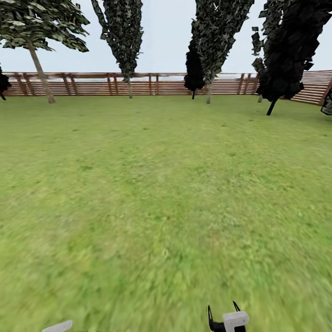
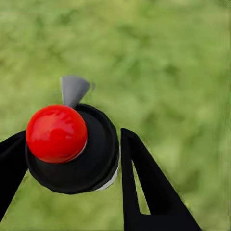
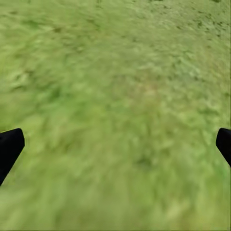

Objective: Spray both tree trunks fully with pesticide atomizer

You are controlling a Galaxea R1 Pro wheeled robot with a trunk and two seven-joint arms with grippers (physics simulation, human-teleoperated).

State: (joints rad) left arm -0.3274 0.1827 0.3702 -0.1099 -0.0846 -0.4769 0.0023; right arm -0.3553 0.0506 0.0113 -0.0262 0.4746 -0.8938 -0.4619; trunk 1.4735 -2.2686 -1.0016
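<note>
Open lawn (image 1: 166, 184) reaches the fence (image 1: 152, 84); left gripper (image 2: 67, 159) clamps the atomizer (image 2: 72, 147).

We only got scraps here. The black-tipped white right gripper (image 1: 224, 318) was chopped by the head view's bottom edge. The left gripper's black fingers (image 2: 144, 183) ran off frame, partly behind the round black bottle with the red tip (image 2: 72, 147). The green lawn (image 3: 120, 96) smeared into blur.

Dark cypress-like trees (image 1: 122, 37) along far fence line.
</note>
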